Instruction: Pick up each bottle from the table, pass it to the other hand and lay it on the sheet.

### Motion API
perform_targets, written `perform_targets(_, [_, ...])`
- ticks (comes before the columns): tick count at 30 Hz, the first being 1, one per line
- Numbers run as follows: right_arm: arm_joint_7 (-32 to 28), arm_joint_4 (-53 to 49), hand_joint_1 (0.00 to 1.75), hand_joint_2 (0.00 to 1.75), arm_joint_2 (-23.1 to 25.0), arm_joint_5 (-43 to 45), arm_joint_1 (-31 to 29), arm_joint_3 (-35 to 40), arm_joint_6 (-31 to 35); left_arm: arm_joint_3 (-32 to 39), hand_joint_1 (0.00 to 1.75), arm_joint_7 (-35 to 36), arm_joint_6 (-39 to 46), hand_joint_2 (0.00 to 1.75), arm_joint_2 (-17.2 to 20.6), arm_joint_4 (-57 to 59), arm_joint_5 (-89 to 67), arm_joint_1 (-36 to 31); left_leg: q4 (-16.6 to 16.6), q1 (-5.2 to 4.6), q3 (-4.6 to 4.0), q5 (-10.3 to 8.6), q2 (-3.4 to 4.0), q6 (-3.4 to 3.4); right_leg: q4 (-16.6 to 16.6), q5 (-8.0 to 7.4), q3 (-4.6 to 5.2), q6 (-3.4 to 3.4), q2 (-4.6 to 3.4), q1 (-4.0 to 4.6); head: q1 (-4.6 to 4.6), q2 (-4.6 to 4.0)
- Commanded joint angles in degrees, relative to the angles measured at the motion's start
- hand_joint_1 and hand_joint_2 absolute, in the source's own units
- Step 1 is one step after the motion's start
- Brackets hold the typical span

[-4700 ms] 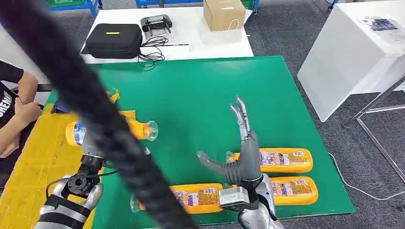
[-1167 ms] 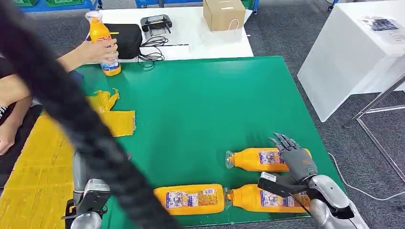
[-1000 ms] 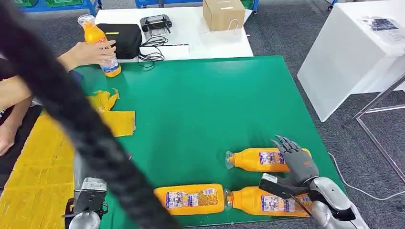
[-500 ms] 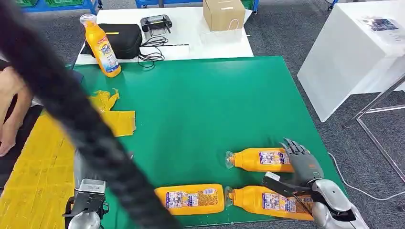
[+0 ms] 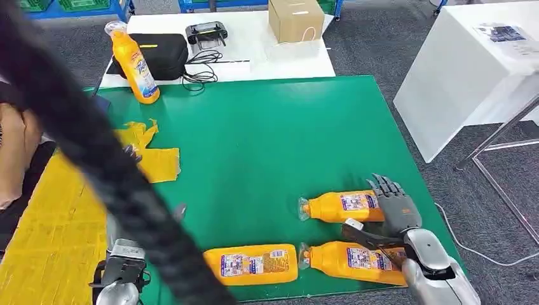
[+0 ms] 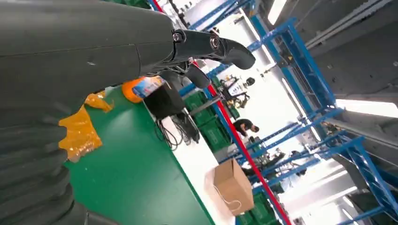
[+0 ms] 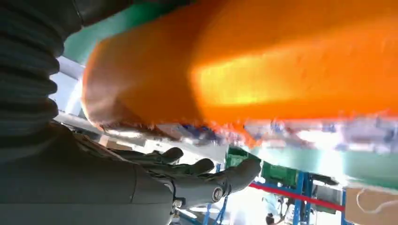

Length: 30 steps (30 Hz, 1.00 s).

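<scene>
So the right hand [image 5: 395, 210] sits at the near right of the green mat [image 5: 267, 140], fingers spread over the base of the far lying bottle [image 5: 337, 206], thumb reaching toward the near right bottle [image 5: 353, 260]; can't tell if it actually grips anything. A third bottle [image 5: 251, 264] lies just left of that one, and a fourth [image 5: 135, 62] stands upright at the far left corner. The yellow sheet [image 5: 57, 222] is half hidden by a thick black cable [image 5: 95, 146]. The left hand [image 6: 206, 51] looks empty, fingers loosely apart.
</scene>
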<state>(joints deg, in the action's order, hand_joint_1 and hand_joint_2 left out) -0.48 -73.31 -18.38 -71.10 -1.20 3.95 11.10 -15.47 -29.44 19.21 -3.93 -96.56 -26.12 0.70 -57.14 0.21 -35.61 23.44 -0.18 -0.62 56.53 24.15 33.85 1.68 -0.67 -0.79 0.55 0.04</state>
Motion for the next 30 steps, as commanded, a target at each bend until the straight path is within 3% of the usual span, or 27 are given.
perform_targets(1, [-2.42,10.30,1.34,1.75,2.99,1.87,-3.48,2.83,-0.84,-1.88,0.00,-0.52,-0.79,1.75,-0.03,1.89,1.30,-1.61,0.05,0.12,0.24,0.04,0.04,0.04,-0.17,-0.02,-0.31,-0.07,0.03,0.14,0.00,0.00])
perform_targets(2, [-2.79,10.33,1.50,1.75,2.89,2.22,-3.51,2.86,-1.05,-1.93,0.00,-0.59,-0.81,1.75,-0.03,1.87,1.37,-1.61,0.05,0.13,0.22,0.02,0.04,0.04,-0.17,-0.03,-0.27,-0.06,0.01,0.14,0.00,0.00])
perform_targets(5, [-3.87,10.20,1.66,1.75,2.05,3.91,-3.98,2.98,-1.69,-2.14,0.00,-1.04,-0.87,1.75,0.02,2.00,2.14,-1.63,0.04,0.12,0.29,0.02,-0.05,0.03,-0.17,-0.01,-0.37,-0.06,0.09,0.13,0.00,0.00])
perform_targets(14, [-3.96,8.27,1.75,1.75,2.95,5.27,-4.20,2.48,-0.21,-2.43,0.00,-1.30,-1.21,1.75,-0.08,1.93,2.64,-1.50,0.04,0.16,0.44,0.06,-0.04,0.05,-0.24,0.02,-0.58,-0.10,0.11,0.17,0.00,0.00])
perform_targets(18, [-3.38,2.97,1.75,1.75,7.82,6.28,-4.16,-0.15,7.04,-3.13,0.00,-0.31,-6.06,1.75,-0.19,0.93,5.79,-0.86,0.02,0.08,0.36,0.03,0.03,0.03,-0.14,-0.01,-0.42,-0.06,-0.01,0.08,0.00,0.00])
perform_targets(22, [-6.73,-6.53,1.75,1.75,14.94,13.67,-2.46,-3.21,15.96,-4.56,0.00,0.62,-13.58,1.75,0.29,0.20,10.60,-0.29,0.02,0.04,0.26,0.03,0.09,0.05,-0.07,-0.01,-0.29,-0.07,-0.10,0.05,0.00,0.00])
perform_targets(30, [-14.93,-14.54,1.75,1.75,20.01,28.14,-0.87,-4.52,22.56,-5.97,0.00,1.05,-21.61,1.75,1.14,3.47,16.86,-1.64,0.02,0.04,0.17,0.03,-0.01,0.05,-0.03,0.09,-0.21,-0.06,0.03,0.04,-0.02,0.00])
